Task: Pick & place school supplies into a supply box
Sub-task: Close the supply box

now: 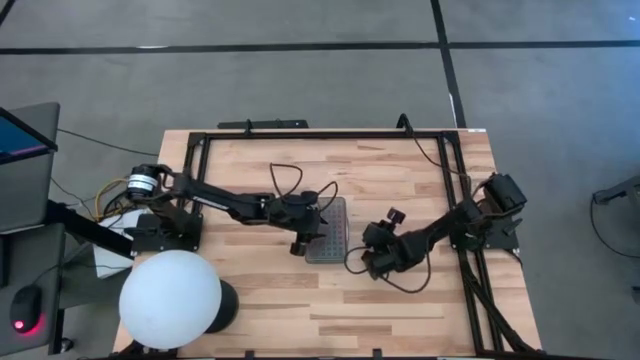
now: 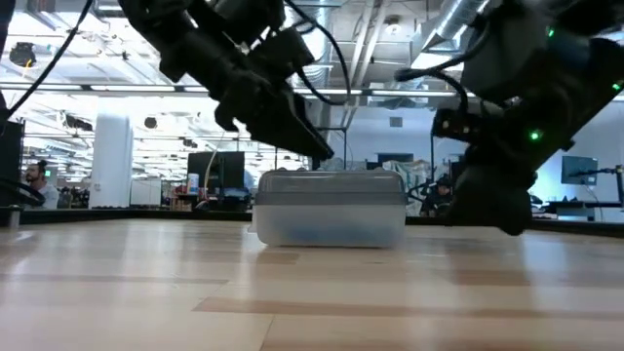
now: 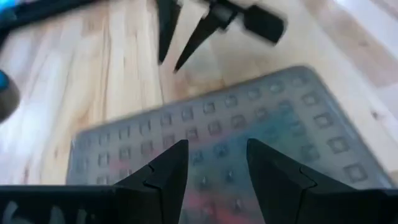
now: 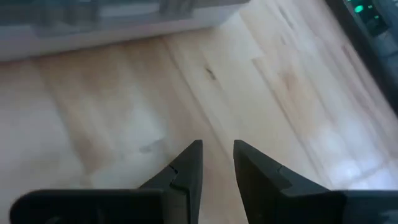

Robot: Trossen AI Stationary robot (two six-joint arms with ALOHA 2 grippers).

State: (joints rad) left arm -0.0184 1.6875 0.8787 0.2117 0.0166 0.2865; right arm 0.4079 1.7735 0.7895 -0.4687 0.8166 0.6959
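Observation:
The supply box lies shut on the table's middle, its flat bottom on the wood and its grey grid-textured lid on top. Blurred pink and blue shapes, the school supplies, show dimly through the lid and the clear wall. My left gripper hangs open just over the lid's left side, slanting down, with nothing between its fingers. My right gripper stands over bare wood to the right of the box near its front corner; its fingers are a little apart and hold nothing.
A large white sphere on a dark base stands at the table's near left corner. Black frame rails run along the far edge and the right side. A loose black cable curls beside my right gripper. Bare wood lies in front of the box.

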